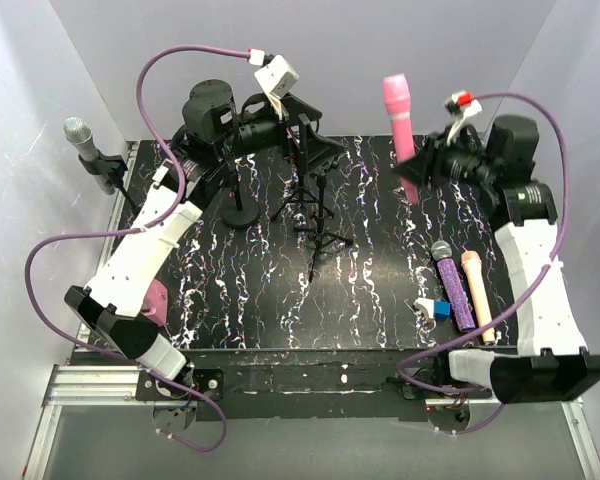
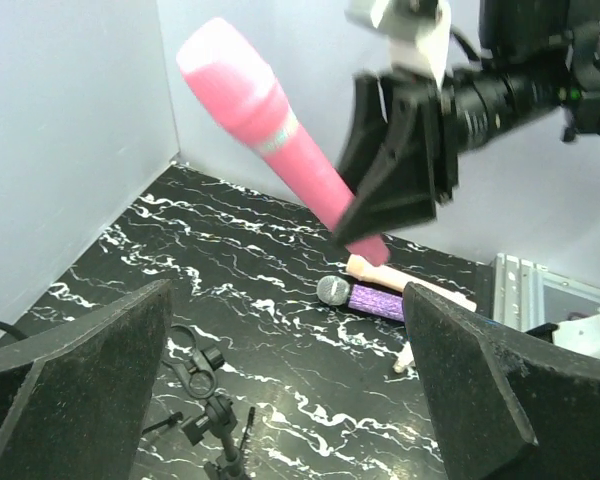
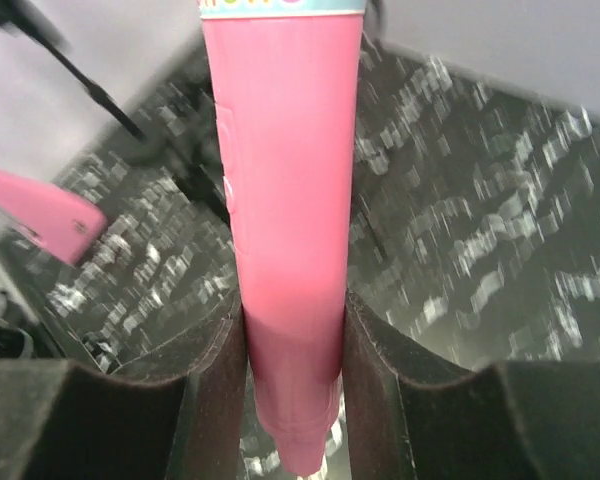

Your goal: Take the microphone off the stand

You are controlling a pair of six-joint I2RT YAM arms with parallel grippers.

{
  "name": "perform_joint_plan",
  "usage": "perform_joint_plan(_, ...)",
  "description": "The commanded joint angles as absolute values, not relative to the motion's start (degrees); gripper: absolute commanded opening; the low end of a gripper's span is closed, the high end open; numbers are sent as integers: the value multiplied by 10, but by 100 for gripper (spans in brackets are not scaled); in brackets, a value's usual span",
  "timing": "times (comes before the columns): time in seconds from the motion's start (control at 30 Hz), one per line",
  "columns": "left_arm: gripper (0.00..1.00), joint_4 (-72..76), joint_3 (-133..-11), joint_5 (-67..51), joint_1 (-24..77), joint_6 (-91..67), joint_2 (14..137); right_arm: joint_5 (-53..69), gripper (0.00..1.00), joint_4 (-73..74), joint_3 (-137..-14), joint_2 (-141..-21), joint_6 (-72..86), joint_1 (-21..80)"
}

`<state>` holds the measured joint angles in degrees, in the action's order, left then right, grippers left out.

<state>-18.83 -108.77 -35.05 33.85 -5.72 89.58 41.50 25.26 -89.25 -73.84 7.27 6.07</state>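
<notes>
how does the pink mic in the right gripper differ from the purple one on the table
The pink mic is held in the air, tilted, clamped in the right gripper; the purple mic lies flat on the table, untouched. The pink mic has a pink head; the purple mic is glittery with a silver mesh head. Both are handheld mics.

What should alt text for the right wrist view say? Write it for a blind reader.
A pink plastic microphone fills the centre of the frame, its handle clamped between the right gripper's two black padded fingers. Behind it lies a blurred black, white-veined tabletop.
</notes>
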Motion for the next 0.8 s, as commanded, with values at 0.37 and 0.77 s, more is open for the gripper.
perform_joint_plan(0.37,98,-170,-1073,-337,337,-31,870,102,1,406,-563,-692,-151,23)
perform_joint_plan(0.77,98,-184,-1059,-327,337,-18,852,41,1,304,-486,-783,-200,22)
